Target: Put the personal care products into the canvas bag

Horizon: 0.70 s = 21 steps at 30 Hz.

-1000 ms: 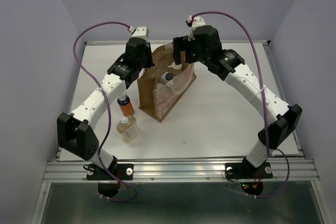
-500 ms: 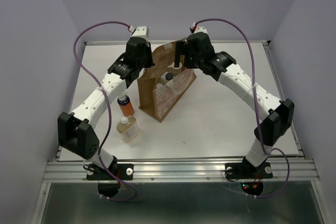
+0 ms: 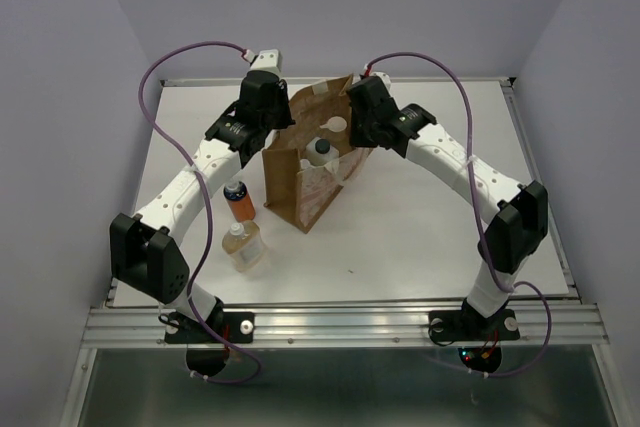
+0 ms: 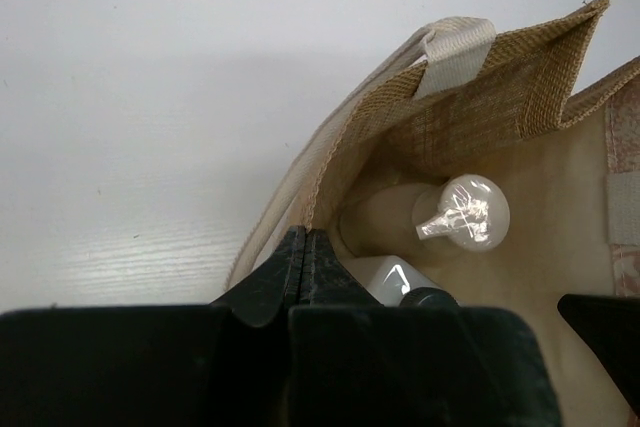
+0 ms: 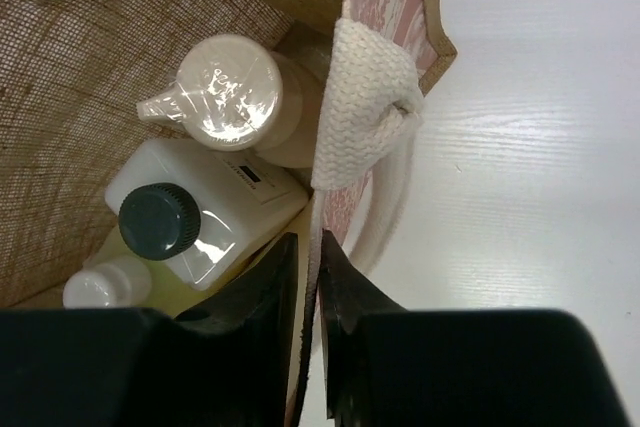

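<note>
The left gripper (image 4: 303, 247) has its fingers pressed together on the left rim of the canvas bag (image 3: 300, 192), and the right gripper (image 5: 308, 252) pinches the printed wall opposite, so the mouth faces up. The beige bottle (image 5: 228, 87), the translucent white bottle (image 5: 225, 205) and the yellow-green bottle (image 5: 100, 285) stand inside. The orange bottle (image 3: 238, 200) and the amber bottle (image 3: 243, 245) stand upright on the table (image 3: 430, 217) to the left of the bag, long axis vertical, caps up, nearer the left arm.

Robot lab cell, plain lavender walls (image 3: 340, 7), white table (image 3: 420, 217), aluminium mounting rail (image 3: 340, 327)
</note>
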### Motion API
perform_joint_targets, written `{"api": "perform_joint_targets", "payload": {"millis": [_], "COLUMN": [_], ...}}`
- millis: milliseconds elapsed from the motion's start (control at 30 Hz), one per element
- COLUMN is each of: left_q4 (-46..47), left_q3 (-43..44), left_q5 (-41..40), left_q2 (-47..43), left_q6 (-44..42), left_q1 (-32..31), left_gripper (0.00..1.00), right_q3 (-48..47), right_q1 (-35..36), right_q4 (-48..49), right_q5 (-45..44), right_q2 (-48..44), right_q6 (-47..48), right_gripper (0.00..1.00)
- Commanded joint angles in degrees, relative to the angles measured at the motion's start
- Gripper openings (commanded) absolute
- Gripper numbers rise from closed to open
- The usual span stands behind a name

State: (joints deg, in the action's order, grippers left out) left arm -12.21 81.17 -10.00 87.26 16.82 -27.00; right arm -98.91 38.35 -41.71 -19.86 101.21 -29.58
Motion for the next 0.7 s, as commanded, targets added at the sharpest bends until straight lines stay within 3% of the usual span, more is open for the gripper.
{"api": "perform_joint_targets", "payload": {"millis": [0,33,100,300,467,567,600,667], "left_q4": [2.8,2.8,2.8,2.19,-1.05,-3.17,-3.35,-3.44], "left_q3": [0.13,-0.3,-1.0,-3.29,-3.12,-1.98,-1.89,-1.89], "left_q5": [-0.99,-1.07,-0.55,-2.47,-7.92,-10.56,-10.57,-9.26], "left_q2": [-1.83,-2.01,-2.45,-4.91,-5.88,-5.79,-5.88,-6.23], "left_q6": [2.07,2.43,3.39,5.24,7.08,8.14,8.14,7.97], "left_q1": [-0.42,-0.33,-0.42,-0.77,-0.77,-0.77,-0.77,-0.77], "left_gripper": [0.0,0.0,0.0,0.0,0.0,0.07,0.16,0.21], "right_q3": [-2.77,-3.21,-4.79,-8.66,-6.48,-3.22,-2.43,-2.34], "right_q1": [0.59,0.59,0.59,0.59,-0.03,-0.55,-0.55,-0.56], "right_q4": [0.58,0.49,0.14,-2.23,-3.55,-3.64,-3.64,-3.55], "right_q5": [-0.88,-0.97,-1.76,-4.13,-3.52,-3.61,-3.78,-3.09], "right_q2": [0.04,0.22,0.92,1.98,0.66,-1.18,-1.62,-2.16], "right_q6": [0.49,1.01,2.85,7.34,8.67,8.31,8.4,8.92], "right_gripper": [0.17,0.15,0.01,0.01,0.01,0.01,0.01,0.01]}}
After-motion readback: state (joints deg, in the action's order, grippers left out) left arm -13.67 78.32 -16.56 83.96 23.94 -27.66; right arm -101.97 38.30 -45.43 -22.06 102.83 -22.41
